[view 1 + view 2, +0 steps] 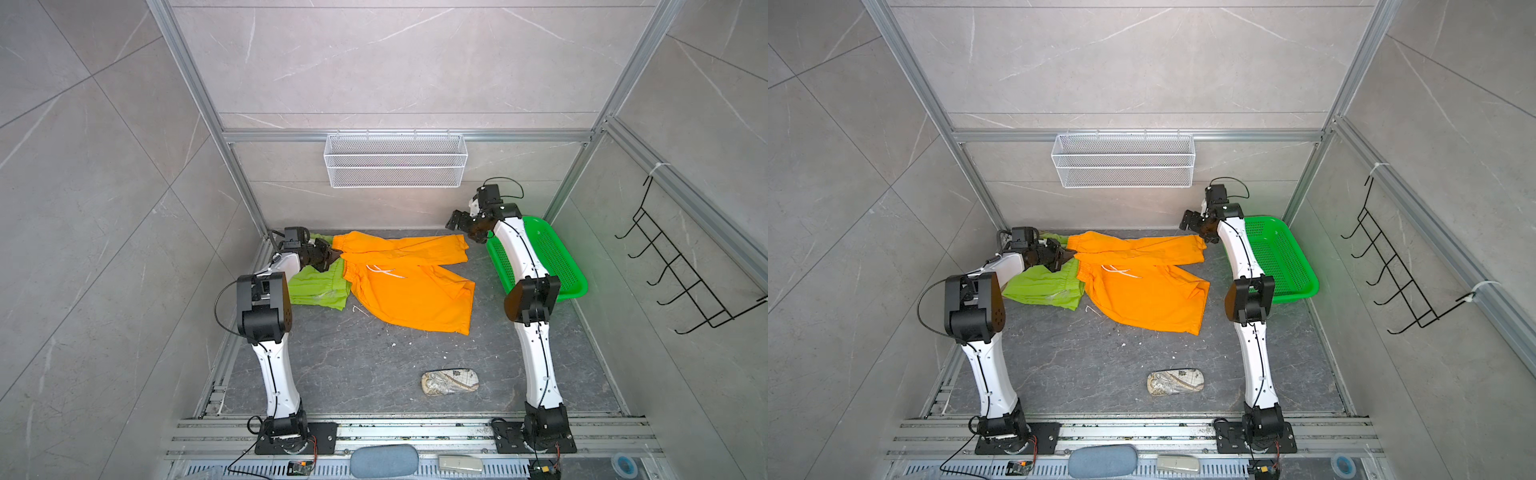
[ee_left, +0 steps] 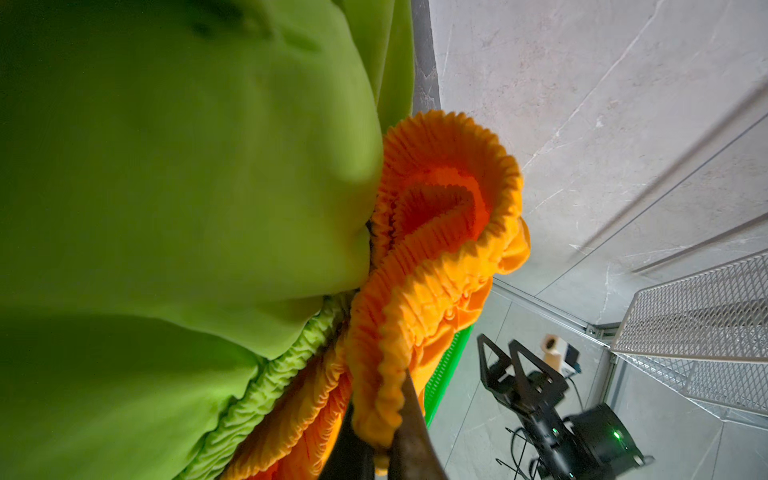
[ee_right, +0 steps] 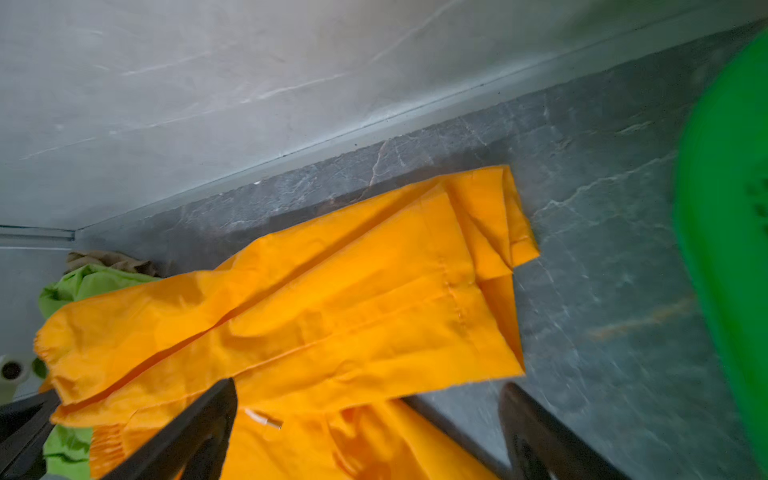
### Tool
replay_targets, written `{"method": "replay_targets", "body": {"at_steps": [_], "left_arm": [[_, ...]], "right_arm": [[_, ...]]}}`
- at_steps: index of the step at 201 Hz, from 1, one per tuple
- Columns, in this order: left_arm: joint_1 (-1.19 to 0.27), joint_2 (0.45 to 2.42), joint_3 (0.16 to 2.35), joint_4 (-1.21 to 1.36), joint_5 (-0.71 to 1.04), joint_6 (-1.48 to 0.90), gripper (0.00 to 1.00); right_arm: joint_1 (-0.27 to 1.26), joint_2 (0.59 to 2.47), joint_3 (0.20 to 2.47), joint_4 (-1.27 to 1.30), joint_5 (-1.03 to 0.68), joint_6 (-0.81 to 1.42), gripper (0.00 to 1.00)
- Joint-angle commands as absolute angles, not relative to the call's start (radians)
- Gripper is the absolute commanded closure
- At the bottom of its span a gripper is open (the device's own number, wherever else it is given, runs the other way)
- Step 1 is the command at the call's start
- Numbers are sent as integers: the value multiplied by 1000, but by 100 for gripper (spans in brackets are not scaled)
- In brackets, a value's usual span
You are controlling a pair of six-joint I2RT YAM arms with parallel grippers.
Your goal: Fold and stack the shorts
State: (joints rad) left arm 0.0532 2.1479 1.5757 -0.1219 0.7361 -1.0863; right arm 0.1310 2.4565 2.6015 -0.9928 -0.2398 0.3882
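The orange shorts [image 1: 409, 291] [image 1: 1142, 291] lie spread on the dark floor, with one leg folded over along the back wall. The lime green shorts [image 1: 318, 286] [image 1: 1040, 286] lie bunched to their left, partly under the orange waistband. A scrap of tan shorts [image 3: 112, 261] peeks out behind the green cloth. My left gripper [image 1: 331, 258] [image 2: 382, 446] is shut on the orange elastic waistband [image 2: 415, 291]. My right gripper [image 1: 465, 228] [image 3: 370, 390] hangs open above the far leg's hem [image 3: 498, 232], with nothing between its fingers.
A green perforated basket [image 1: 557, 253] stands at the back right, behind my right arm. A patterned beige pouch [image 1: 451, 381] lies near the front. A white wire basket [image 1: 395, 160] hangs on the back wall and a black hook rack [image 1: 673, 266] on the right wall.
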Motion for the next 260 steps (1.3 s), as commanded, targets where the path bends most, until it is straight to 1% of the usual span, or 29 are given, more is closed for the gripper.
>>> {"method": "replay_targets", "body": {"at_steps": [1,9,21,49,73,92,110,126,146,178,191,202,217,236,260], "left_arm": [[48,2122,1577,-103,748,-1062,100],[49,2119,1576,-104,748,-1060,100],[47,2115,1571,-105,746,-1058,100],[41,2106,1559,-103,742,-1054,100],[37,2104,1554,-104,741,-1054,100],[33,2102,1555,-105,738,-1055,100],[25,2100,1558,-108,736,-1055,100],[20,2100,1562,-113,735,-1054,100],[17,2099,1564,-117,733,-1050,100],[17,2099,1565,-123,733,-1048,100],[17,2099,1566,-126,733,-1046,100],[16,2101,1570,-130,735,-1043,100],[17,2103,1575,-139,736,-1036,100],[16,2107,1577,-144,735,-1032,100],[17,2112,1581,-144,735,-1032,100]], "right_arm": [[147,2280,2308,-995,-202,332,1],[148,2196,2156,-914,-207,336,1],[147,2092,1995,-840,-206,342,1],[155,1924,1680,-716,-258,382,13],[185,1861,1492,-639,-284,413,21],[198,1856,1389,-569,-310,450,26],[206,1869,1345,-515,-316,475,31],[209,1896,1342,-485,-316,488,38],[212,1940,1368,-469,-317,497,51],[211,1998,1433,-479,-285,493,68],[212,2017,1461,-496,-271,484,72],[209,2023,1469,-495,-268,485,75],[202,2021,1476,-500,-280,484,75],[202,1984,1455,-507,-264,474,68],[184,1941,1415,-518,-242,459,65]]}}
